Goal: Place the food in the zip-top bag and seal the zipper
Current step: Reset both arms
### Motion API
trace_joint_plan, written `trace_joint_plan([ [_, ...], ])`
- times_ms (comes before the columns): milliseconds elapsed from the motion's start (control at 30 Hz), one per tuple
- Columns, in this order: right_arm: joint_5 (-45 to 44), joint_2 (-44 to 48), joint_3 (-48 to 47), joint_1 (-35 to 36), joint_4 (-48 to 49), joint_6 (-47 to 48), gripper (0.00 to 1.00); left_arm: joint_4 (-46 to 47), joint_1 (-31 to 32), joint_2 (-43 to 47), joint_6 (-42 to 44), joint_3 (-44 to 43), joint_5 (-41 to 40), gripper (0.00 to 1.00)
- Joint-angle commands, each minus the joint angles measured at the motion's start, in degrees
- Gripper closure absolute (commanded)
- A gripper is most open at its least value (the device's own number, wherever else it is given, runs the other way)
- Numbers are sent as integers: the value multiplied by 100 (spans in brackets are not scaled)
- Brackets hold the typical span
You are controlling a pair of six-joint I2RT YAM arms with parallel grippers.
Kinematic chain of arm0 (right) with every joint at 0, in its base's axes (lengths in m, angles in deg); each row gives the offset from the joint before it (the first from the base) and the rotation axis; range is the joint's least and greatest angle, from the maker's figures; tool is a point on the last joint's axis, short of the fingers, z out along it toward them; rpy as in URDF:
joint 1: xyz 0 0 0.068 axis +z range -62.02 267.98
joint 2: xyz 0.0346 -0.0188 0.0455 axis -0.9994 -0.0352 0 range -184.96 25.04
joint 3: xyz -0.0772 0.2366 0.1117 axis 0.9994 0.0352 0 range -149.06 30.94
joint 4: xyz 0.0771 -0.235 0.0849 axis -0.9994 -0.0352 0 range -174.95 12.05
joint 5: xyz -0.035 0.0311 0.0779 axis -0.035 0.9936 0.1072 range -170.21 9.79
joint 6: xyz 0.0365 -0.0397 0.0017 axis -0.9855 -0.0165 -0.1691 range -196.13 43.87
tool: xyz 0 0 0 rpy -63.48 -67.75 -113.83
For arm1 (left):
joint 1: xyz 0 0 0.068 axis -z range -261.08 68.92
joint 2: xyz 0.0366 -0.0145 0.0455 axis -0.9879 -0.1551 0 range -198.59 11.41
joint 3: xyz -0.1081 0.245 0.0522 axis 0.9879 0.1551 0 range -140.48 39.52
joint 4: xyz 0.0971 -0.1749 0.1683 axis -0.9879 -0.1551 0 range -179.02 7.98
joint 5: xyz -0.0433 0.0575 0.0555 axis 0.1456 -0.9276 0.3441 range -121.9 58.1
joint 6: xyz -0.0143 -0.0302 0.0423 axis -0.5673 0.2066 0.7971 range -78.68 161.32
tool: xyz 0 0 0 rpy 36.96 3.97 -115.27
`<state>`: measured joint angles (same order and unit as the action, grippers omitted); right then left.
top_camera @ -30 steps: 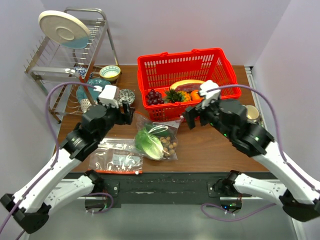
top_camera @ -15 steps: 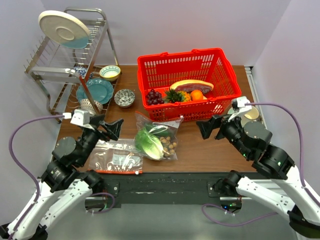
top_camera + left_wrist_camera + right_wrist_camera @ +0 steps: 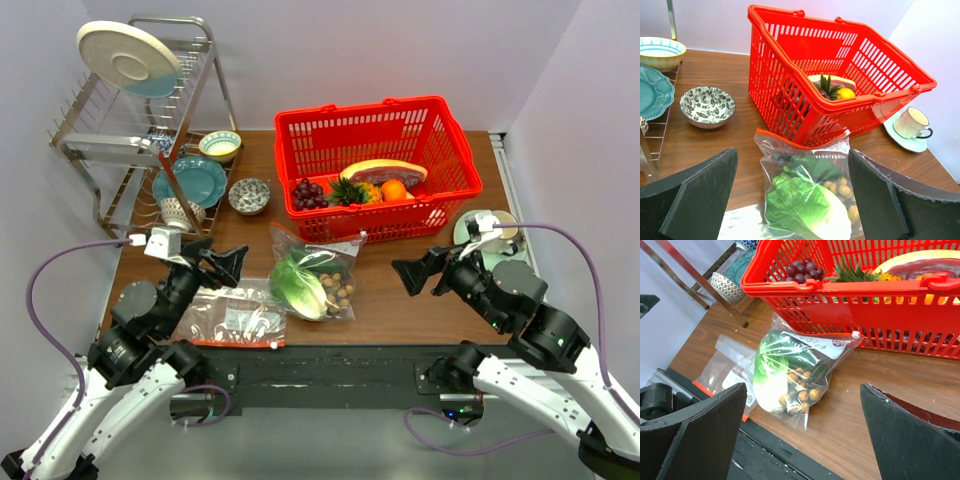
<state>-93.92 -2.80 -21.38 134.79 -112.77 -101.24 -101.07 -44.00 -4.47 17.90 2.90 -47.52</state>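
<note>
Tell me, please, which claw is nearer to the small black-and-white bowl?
Left. The left claw sits just nearer the robot than the bowl; the right claw is far to the bowl's right, beyond the filled bag.

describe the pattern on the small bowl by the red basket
The small bowl is white with dark leafy print, clearest in the left wrist view.

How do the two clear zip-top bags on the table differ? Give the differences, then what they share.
The full bag, beside the basket, bulges with cabbage and brown nuts; the flat bag, at the table's front edge, holds no food. The full bag's zipper faces the basket; the flat bag's zipper lies along the front edge. Both are clear crinkly plastic with red-orange zippers.
</note>
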Motion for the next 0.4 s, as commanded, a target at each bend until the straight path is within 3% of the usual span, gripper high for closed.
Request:
trace_joint_plan([
  [0, 80, 32, 63, -22, 196, -91, 2, 85, -34, 67, -75, 85, -73, 4],
  [367, 9, -11, 72, -22, 187, -65, 2, 165, -43, -11, -22, 103, -73, 4],
])
